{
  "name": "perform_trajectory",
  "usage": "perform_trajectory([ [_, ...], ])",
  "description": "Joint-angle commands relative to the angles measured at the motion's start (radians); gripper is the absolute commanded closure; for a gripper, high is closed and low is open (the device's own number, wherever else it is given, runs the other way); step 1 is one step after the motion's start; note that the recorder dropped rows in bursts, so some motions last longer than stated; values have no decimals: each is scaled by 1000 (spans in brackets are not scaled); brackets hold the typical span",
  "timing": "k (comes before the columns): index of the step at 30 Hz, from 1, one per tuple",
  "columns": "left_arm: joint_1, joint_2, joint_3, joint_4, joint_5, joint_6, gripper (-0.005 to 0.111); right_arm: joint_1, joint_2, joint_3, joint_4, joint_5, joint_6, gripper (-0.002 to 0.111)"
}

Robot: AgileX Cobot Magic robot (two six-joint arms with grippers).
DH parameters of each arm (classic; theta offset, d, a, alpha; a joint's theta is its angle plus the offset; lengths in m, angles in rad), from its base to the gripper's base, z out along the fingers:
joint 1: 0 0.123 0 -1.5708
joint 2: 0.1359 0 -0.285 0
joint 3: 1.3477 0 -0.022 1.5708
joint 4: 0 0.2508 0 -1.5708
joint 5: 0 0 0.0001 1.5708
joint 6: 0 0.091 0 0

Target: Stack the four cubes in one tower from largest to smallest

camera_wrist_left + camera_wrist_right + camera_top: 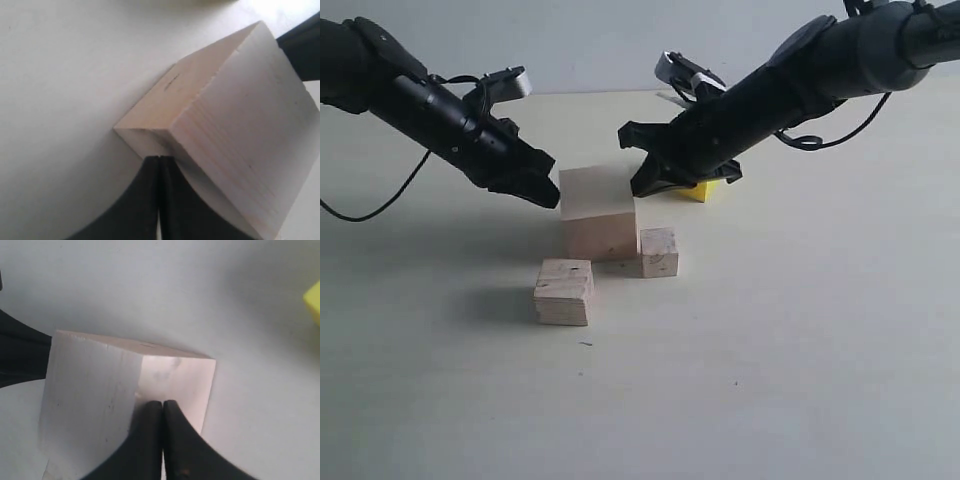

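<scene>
Here, a pale table carries everything, and all places are given from the large cube near its middle.

The left gripper is brought in from the left of the large cube. In the left wrist view the gripper is seen with its fingers pressed together, nothing between them, and its tip is set against an upper corner of the large cube.

The right gripper is brought in from the right of the large cube. In the right wrist view this gripper is likewise seen closed on nothing, its tip laid on the opposite upper corner of the large cube.

The large cube is stood flat on the table between the two tips.

The yellow cube is placed behind and to the right of it, mostly hidden by the right gripper; only an edge is caught by the wrist camera.

The medium cube is set in front of it, slightly left, near but apart.

The small cube is set at its front right corner, just beside it; contact cannot be told.
</scene>
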Motion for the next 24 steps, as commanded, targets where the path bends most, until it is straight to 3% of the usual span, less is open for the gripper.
perform_trajectory([
  [1,12,-6,1,-67,-7,6,107,7,-2,-13,33,29,11,108],
  [18,23,-6,1,-34,-1,-4,107,7,-2,-13,22,11,10,108],
  [24,50,-10,1,-24,24,-9,107,7,-39,-13,-105,-7,102,108],
])
